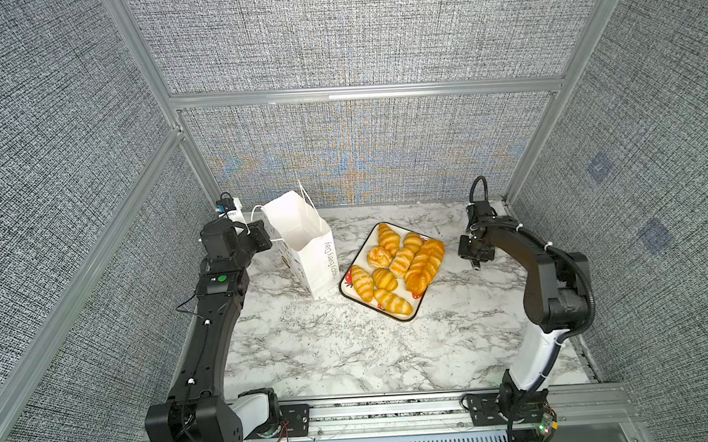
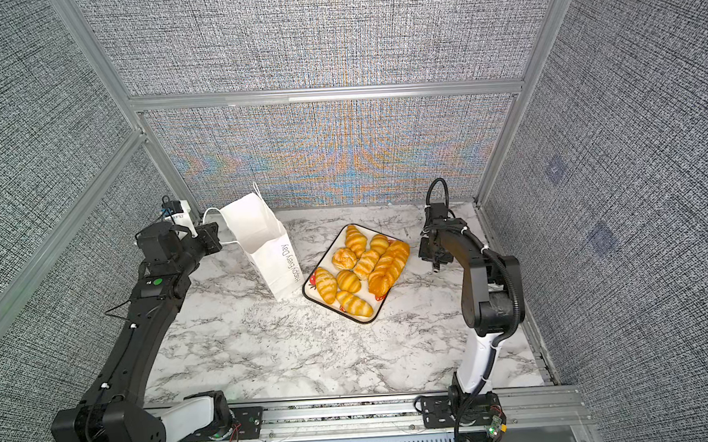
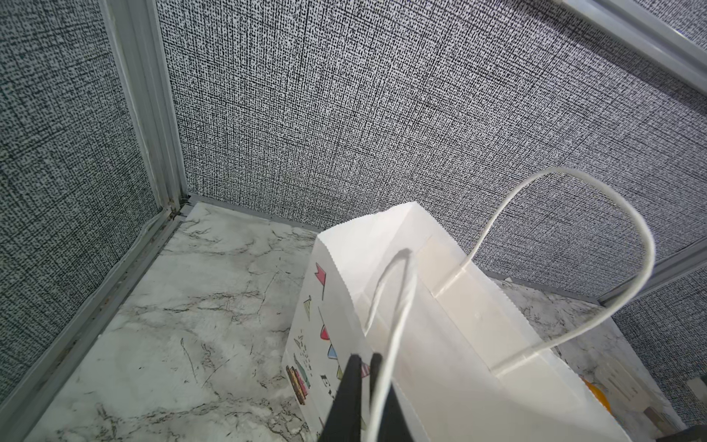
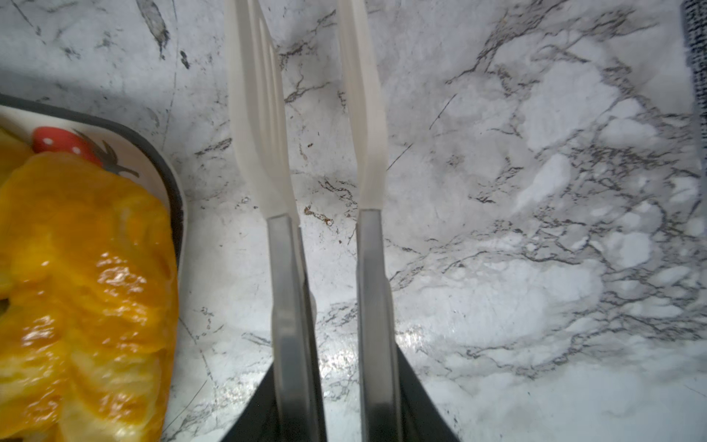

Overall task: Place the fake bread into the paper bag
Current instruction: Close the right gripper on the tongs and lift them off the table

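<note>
**Bag Steadied, Every Loaf Yet to Go In**

The paper bag (image 1: 317, 265) stands left of centre on the marble table (image 1: 351, 355) with its mouth open upward. As far as both top views reach inside, it holds only bare white paper. Just beside it to the right, the fake bread (image 1: 400, 261) lies heaped on the strawberry-print tray (image 4: 176, 214), and none of the glossy rolls and loaves is lifted. On this showing the task is at its opening step: the bag is secured, no piece is in, and the whole pile is left to carry across.

The left arm reaches forward from the near-left corner with its wrist turned toward the bag. In the left wrist view the left gripper (image 3: 364, 359) has its black fingers (image 3: 354, 382) closed on the bag's near cord handle, and the other handle (image 3: 612, 214) loops above.

The right arm arches up from the near right with its wrist pointing down. The right gripper (image 4: 302, 57) hangs over bare marble just beside the tray's black rim, its pale fingers a narrow way apart with nothing between them, clear of the nearest loaf
</note>
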`<action>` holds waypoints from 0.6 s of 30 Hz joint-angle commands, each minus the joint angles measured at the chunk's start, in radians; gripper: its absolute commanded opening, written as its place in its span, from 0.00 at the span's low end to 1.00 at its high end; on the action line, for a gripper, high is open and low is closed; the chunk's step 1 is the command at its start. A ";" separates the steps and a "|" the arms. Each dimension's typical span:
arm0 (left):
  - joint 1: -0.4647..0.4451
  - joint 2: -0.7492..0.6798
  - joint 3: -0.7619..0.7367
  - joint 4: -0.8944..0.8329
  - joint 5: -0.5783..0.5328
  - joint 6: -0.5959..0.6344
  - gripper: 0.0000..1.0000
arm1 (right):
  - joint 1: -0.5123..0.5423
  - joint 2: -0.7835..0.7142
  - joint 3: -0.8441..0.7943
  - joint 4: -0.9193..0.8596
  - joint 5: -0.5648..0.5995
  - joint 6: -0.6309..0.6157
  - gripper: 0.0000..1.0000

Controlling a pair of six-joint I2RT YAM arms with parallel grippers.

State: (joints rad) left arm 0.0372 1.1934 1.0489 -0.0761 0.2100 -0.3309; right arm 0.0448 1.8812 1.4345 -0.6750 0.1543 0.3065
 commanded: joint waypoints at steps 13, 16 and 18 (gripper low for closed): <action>0.001 -0.003 0.000 0.026 0.010 -0.007 0.10 | 0.057 -0.235 -0.111 -0.031 -0.047 0.078 0.34; 0.001 -0.001 0.000 0.028 0.012 -0.006 0.10 | 0.072 -0.294 -0.132 -0.049 -0.103 0.097 0.33; 0.002 -0.002 0.001 0.027 0.013 -0.006 0.10 | 0.082 -0.334 -0.148 -0.064 -0.135 0.115 0.32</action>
State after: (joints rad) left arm 0.0372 1.1931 1.0489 -0.0761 0.2127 -0.3340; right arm 0.1184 1.5818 1.2968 -0.7116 0.0864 0.3786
